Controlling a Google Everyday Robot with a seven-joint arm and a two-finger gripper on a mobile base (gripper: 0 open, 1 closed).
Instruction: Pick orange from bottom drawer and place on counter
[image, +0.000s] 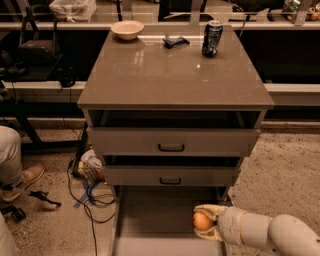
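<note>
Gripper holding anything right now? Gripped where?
The gripper holds the small round orange, clamped across its opposite sides, over the long shallow grey bottom drawer.

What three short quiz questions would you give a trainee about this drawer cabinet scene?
1. True or false: the orange lies on the counter.
2. What stands near the counter's far right corner? A kettle, B soda can, C mug.
3. Fill in: the gripper, over the right side of the bottom drawer, is shut on the ____.
Key: 1 false; 2 B; 3 orange.
</note>
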